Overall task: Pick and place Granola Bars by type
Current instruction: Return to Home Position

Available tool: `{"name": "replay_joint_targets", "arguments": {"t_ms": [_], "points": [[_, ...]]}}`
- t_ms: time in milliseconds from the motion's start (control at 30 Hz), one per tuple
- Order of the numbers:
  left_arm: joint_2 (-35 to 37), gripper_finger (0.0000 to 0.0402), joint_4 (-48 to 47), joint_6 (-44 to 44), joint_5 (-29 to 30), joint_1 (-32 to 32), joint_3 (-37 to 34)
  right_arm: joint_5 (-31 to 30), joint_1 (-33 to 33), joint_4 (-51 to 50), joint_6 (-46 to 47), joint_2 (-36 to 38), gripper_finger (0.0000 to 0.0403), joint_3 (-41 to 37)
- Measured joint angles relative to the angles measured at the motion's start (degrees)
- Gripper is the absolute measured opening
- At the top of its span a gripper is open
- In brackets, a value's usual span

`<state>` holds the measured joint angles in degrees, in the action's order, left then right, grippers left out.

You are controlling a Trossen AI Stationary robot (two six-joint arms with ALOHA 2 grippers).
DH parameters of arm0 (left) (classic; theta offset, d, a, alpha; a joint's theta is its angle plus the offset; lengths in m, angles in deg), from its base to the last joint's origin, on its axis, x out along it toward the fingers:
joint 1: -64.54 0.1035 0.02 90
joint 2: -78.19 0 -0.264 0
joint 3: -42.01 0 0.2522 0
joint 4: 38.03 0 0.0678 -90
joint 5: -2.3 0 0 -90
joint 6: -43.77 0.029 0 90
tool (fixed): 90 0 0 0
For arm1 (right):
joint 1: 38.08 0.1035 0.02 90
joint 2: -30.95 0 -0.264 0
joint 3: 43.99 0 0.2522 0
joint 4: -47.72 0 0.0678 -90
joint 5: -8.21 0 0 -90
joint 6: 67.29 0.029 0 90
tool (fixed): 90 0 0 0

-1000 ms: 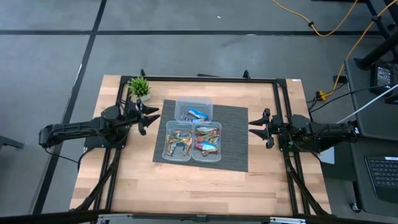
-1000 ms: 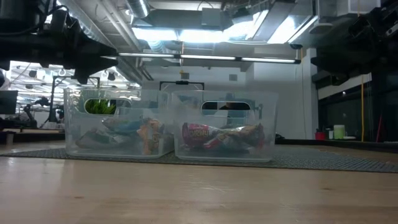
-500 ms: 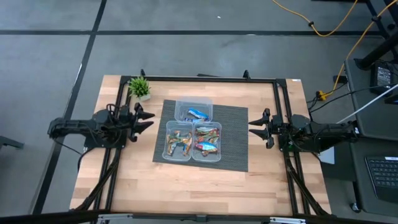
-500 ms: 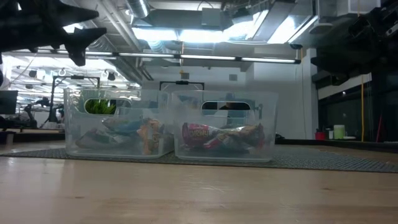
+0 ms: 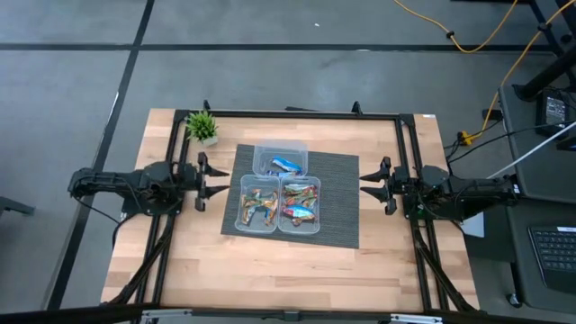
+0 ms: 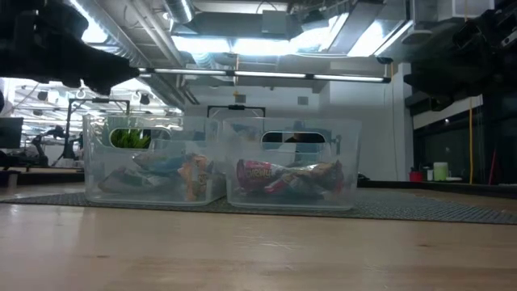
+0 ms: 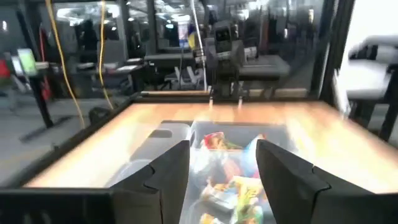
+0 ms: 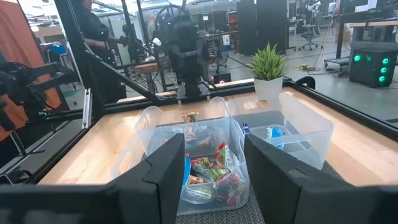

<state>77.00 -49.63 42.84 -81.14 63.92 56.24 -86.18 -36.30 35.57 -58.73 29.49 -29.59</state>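
Observation:
Three clear tubs stand on a dark mat (image 5: 337, 193). The far tub (image 5: 281, 160) holds a blue granola bar (image 5: 286, 165). The near left tub holds orange-tan bars (image 5: 258, 205), and the near right tub holds teal and red bars (image 5: 300, 209). Both bar heaps show through the tub walls in the low view (image 6: 182, 174) (image 6: 287, 178). My left gripper (image 5: 202, 177) hovers open left of the mat, pointing at the tubs (image 7: 222, 174). My right gripper (image 5: 371, 184) hovers open at the mat's right edge, facing the tubs (image 8: 214, 168).
A small potted plant (image 5: 202, 126) stands at the far left corner of the table, beyond my left gripper. A black frame rail (image 5: 297, 115) runs along the far and side edges. Bare wood (image 5: 288, 270) lies between the mat and the near edge.
My left gripper has shifted a little toward the near edge, staying open. The bars and tubs have kept their places.

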Motion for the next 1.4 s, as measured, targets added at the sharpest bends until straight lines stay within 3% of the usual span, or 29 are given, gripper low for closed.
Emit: {"name": "replay_joint_targets", "arguments": {"t_ms": [200,1400], "points": [[-1.60,0.0182,-0.37,9.69,-1.13,0.00,0.07,-0.01,-0.01,0.02,0.00,0.00,0.0169,0.00],[-1.70,0.0180,-0.69,9.19,-1.26,0.00,0.09,-0.01,0.01,0.00,0.00,0.00,0.0169,0.00]]}}
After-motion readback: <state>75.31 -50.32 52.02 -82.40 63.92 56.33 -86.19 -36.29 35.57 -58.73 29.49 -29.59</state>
